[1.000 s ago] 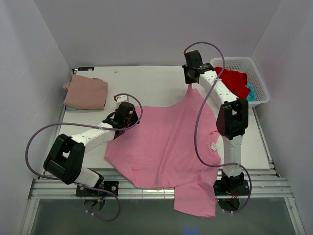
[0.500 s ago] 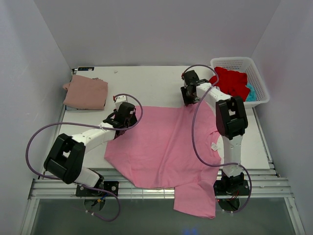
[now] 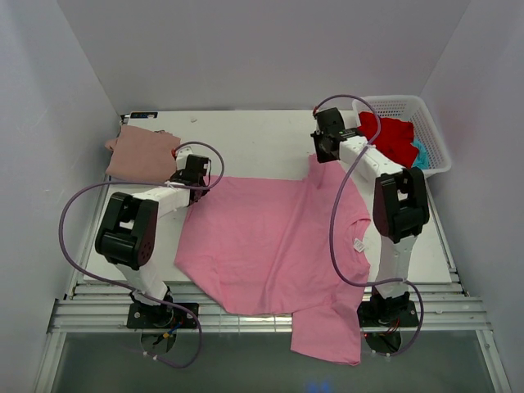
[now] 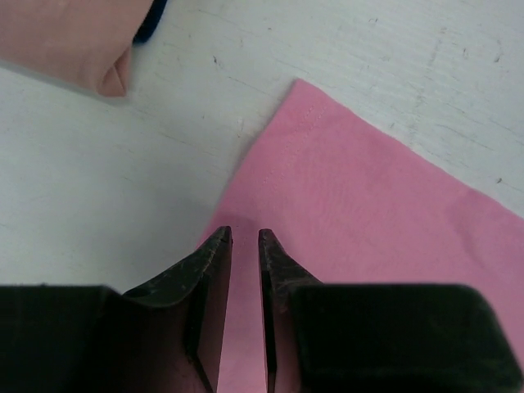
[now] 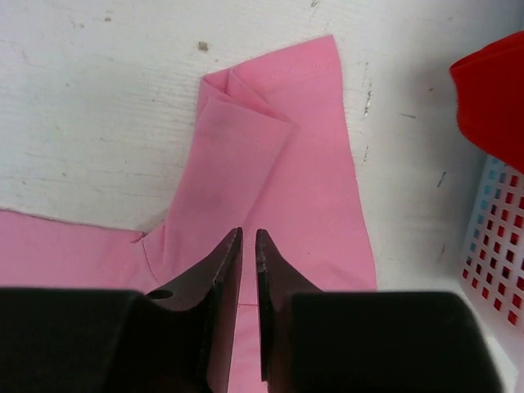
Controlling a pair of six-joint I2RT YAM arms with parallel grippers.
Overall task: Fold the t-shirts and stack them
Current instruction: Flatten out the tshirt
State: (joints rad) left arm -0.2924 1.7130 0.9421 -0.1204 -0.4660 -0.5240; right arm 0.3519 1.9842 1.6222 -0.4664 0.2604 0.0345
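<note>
A bright pink t-shirt lies spread on the white table, its white neck label at the right and its lower part hanging over the near edge. My left gripper sits at the shirt's far-left corner; in the left wrist view its jaws stand almost closed on the pink cloth. My right gripper sits over the far-right sleeve; in the right wrist view it is shut above the partly folded sleeve. A folded dusty rose t-shirt lies at the far left.
A white latticed basket at the far right holds a red t-shirt and a teal one. The basket and red cloth are close to the right of my right gripper. The dusty rose shirt lies just beyond my left gripper.
My left gripper moved down and left, drawing the shirt's left corner out flat. My right gripper came down from its raised spot and the sleeve now lies on the table.
</note>
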